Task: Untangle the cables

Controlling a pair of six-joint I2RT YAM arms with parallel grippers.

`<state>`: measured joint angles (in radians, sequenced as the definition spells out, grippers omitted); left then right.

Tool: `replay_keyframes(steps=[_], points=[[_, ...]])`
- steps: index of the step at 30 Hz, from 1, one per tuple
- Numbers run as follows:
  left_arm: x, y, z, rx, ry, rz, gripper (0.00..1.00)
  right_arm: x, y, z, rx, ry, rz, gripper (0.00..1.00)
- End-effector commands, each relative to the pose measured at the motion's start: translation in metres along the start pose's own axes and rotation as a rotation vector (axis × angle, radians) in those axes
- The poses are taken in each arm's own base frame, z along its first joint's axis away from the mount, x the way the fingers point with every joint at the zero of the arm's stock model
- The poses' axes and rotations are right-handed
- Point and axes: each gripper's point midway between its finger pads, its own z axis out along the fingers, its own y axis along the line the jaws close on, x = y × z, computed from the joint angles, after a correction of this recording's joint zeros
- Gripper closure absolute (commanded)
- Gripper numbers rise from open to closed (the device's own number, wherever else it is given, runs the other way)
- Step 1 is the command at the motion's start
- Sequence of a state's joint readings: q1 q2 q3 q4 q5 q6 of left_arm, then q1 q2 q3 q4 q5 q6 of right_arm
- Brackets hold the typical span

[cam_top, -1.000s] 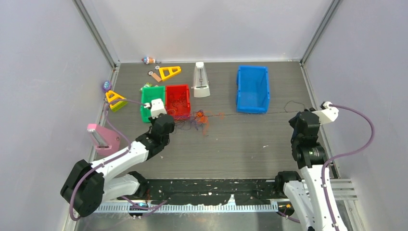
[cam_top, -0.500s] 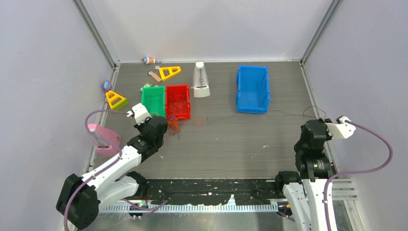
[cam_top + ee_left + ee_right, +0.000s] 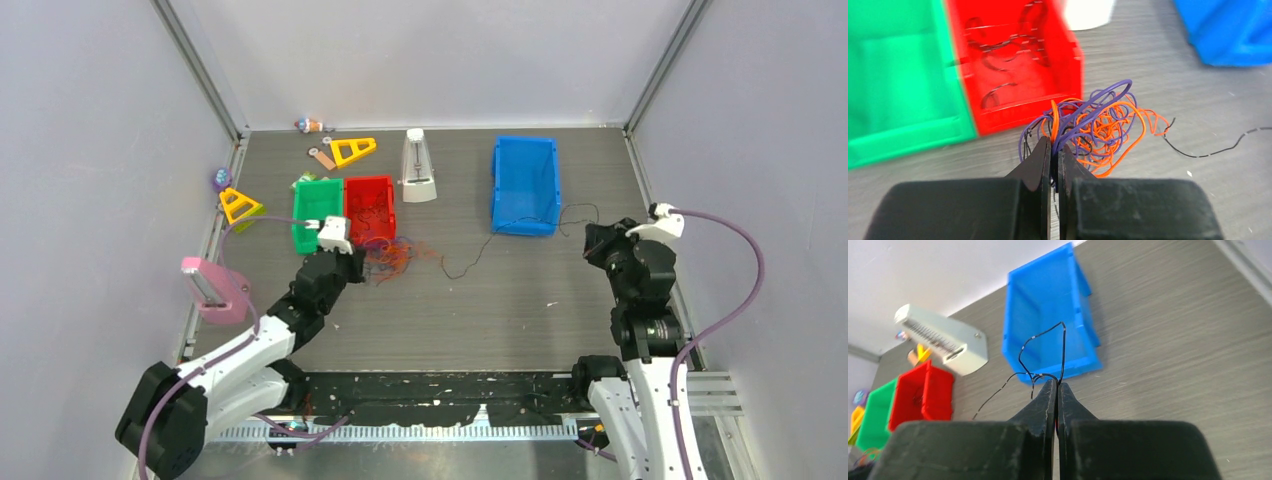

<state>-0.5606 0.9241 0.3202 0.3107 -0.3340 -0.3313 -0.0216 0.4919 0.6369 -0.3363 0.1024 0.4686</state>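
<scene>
A clump of orange and purple cables [image 3: 395, 256] lies in front of the red bin [image 3: 369, 210]; it also shows in the left wrist view [image 3: 1098, 127]. My left gripper [image 3: 347, 252] is shut on strands at the clump's near edge, seen in the left wrist view [image 3: 1054, 150]. A thin black cable [image 3: 500, 240] runs slack from the clump to the right. My right gripper [image 3: 596, 240] is shut on that black cable, which loops above its tips in the right wrist view [image 3: 1048, 347].
A green bin [image 3: 316, 213] stands left of the red bin. A blue bin [image 3: 526, 184] stands at the back right. A white metronome [image 3: 417, 167], yellow triangles [image 3: 352, 151], small toys at the back left and a pink object [image 3: 212, 290] at the left edge.
My right gripper moved back left and inward, so the black cable went from taut to slack. My left gripper moved right and forward with the clump, which spread in front of the red bin.
</scene>
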Motion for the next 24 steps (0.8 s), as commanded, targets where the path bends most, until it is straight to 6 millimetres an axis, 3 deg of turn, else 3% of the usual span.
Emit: replay_keyframes(steps=[1,4,8,11,13,16,18,22,24], points=[[-0.034,-0.075,0.002,0.376,-0.071,0.062,1.00,-0.037,0.062,-0.012,-0.276,-0.030,-0.073,0.95],[-0.025,-0.099,0.002,0.490,-0.022,0.096,0.96,-0.044,0.089,-0.015,-0.393,0.011,-0.085,0.95],[-0.015,-0.118,0.004,0.570,0.031,0.135,0.93,-0.042,0.107,-0.018,-0.484,0.040,-0.048,0.95],[-0.007,-0.139,0.002,0.675,0.087,0.149,0.89,-0.053,0.120,-0.021,-0.533,0.018,-0.043,0.95],[-0.002,-0.148,0.003,0.716,0.122,0.145,0.71,-0.073,0.137,-0.031,-0.587,-0.009,-0.048,0.95],[0.000,-0.148,0.001,0.719,0.124,0.140,0.31,-0.093,0.155,-0.042,-0.647,-0.027,-0.051,0.95],[-0.007,-0.146,-0.001,0.709,0.087,0.139,0.13,-0.108,0.167,-0.049,-0.685,-0.044,-0.052,0.95],[-0.027,-0.149,-0.008,0.721,0.043,0.142,0.07,-0.126,0.193,-0.068,-0.782,-0.047,-0.042,0.95],[-0.046,-0.162,-0.019,0.791,0.016,0.138,0.07,-0.134,0.201,-0.074,-0.809,-0.055,-0.038,0.95]])
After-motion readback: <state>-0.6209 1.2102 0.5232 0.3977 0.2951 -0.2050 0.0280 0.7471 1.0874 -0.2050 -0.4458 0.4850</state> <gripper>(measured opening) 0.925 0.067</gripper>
